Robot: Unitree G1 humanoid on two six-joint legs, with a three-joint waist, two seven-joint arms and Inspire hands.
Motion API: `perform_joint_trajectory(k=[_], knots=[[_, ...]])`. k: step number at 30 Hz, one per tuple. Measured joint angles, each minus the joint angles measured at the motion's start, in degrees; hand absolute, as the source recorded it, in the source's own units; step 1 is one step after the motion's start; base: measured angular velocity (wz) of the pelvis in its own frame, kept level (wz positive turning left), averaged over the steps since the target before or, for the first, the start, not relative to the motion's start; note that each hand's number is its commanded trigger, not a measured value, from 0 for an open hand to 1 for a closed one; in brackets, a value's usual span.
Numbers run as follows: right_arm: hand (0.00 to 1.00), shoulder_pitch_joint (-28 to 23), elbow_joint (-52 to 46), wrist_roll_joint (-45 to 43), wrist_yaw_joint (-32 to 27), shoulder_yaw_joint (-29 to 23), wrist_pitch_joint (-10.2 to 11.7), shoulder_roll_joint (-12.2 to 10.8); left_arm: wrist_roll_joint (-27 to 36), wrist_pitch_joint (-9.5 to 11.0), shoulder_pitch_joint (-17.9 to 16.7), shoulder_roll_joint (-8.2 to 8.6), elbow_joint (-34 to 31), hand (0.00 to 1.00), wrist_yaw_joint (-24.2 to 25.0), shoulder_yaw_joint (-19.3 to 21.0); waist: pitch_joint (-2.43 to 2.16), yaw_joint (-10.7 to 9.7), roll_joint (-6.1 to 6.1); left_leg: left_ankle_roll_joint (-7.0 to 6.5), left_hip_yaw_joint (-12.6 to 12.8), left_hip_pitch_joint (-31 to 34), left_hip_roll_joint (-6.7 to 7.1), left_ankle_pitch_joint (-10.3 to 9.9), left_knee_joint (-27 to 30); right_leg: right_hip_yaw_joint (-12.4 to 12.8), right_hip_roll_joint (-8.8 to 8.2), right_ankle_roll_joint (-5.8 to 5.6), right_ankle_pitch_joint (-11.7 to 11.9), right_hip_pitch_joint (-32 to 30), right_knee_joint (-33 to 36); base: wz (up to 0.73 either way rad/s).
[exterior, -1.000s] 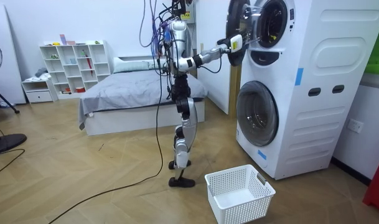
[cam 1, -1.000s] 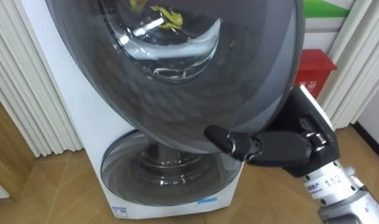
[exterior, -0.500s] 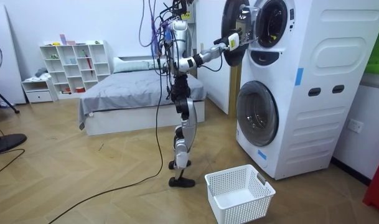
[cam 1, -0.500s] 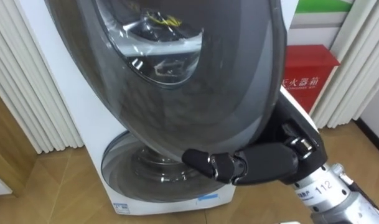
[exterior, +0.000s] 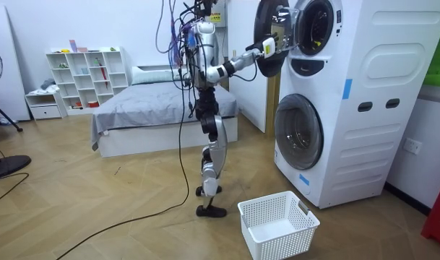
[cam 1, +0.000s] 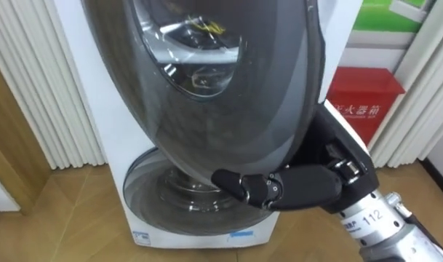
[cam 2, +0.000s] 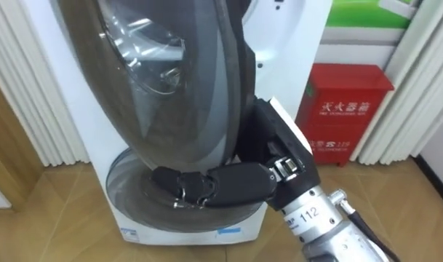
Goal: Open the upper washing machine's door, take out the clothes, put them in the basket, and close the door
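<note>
Fingers of my right hand [cam 1: 308, 185] are curled up under the lower rim of the upper door [cam 1: 228, 109], at about five o'clock on its round. They are hooked on the door and hold nothing else. The door stands swung out from the washing machine [exterior: 378, 108], so I judge the opening step done or nearly so.

No clothes are out yet. Through the door glass, near twelve o'clock, I see a yellow scrap [cam 1: 209, 28] that I take for laundry in the upper drum [exterior: 317, 25], though it could be a reflection. What I reckon is left is to let go of the rim, reach in, pull the load out and drop it in the white basket [exterior: 288, 244] — empty, on the floor at about seven o'clock from the machine in the room view.

As for writing, the red box [cam 1: 366, 94] at three o'clock of the door carries white characters, and small stickers [cam 1: 243, 234] sit low on the machine at six o'clock — print I leave unread.
</note>
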State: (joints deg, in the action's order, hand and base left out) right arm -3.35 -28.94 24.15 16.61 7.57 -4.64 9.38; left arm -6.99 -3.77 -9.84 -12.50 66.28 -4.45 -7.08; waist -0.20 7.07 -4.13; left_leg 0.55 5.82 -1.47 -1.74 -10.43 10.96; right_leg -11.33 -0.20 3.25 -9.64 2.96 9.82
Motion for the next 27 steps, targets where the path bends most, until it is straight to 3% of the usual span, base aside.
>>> perform_joint_trajectory(k=[5,13,17,20,21,23,27], knots=[[0.00,0.00,0.01,0.03,-0.64,1.40,0.00,-0.71,0.05,-0.04,-0.26,-0.03,-0.02,0.00,1.69,0.06,0.05,1.41,-0.17,1.25,-2.03,0.94,-0.76,0.78,1.09,-1.43,0.76,1.47,-0.29,0.00,-0.10,0.14],[0.00,0.25,0.00,0.63,1.08,7.23,0.96,-0.68,0.06,0.05,1.65,-0.27,-0.06,0.00,3.60,0.35,-0.01,2.98,-0.63,3.08,-2.02,1.90,-2.13,1.99,1.52,-3.87,1.81,3.72,-1.00,-0.11,-0.12,0.16],[0.00,4.50,1.30,0.60,3.81,11.65,-0.10,-0.53,0.06,0.01,2.29,-0.27,-0.16,0.00,4.02,1.05,0.01,4.28,-1.23,3.64,-2.02,2.30,-2.66,2.34,1.70,-6.08,2.17,4.66,-1.49,-0.08,-0.16,0.29],[0.00,11.02,1.65,0.58,7.92,15.55,-0.41,-0.62,0.04,0.01,2.57,-0.32,-0.30,0.00,4.05,1.73,0.04,5.59,-2.05,3.91,-2.09,3.16,-2.67,2.49,1.77,-7.95,2.16,4.86,-1.92,-0.10,-0.38,0.41],[0.00,13.11,1.68,0.67,9.50,17.43,-0.41,-0.61,0.13,0.00,2.52,-0.33,-0.29,0.00,3.99,1.84,-0.18,6.88,-2.46,3.96,-2.20,3.38,-2.60,2.50,1.78,-8.64,2.10,4.83,-1.95,0.12,-0.80,0.30],[0.00,15.11,1.92,0.85,11.66,19.51,-0.41,-0.68,0.67,0.02,2.71,-0.30,-0.30,0.00,3.91,1.83,-0.33,7.68,-3.04,4.05,-2.80,3.74,-2.38,2.45,1.75,-9.61,2.01,4.70,-2.02,0.37,-1.13,0.31],[0.00,16.27,4.52,0.87,14.89,20.72,-0.57,-0.41,2.02,-0.04,2.63,-0.20,-0.28,0.00,3.90,2.56,-0.02,9.26,-3.04,3.66,-3.00,3.67,-1.62,2.24,1.76,-10.27,1.36,3.81,-2.42,1.01,-1.23,0.14]])
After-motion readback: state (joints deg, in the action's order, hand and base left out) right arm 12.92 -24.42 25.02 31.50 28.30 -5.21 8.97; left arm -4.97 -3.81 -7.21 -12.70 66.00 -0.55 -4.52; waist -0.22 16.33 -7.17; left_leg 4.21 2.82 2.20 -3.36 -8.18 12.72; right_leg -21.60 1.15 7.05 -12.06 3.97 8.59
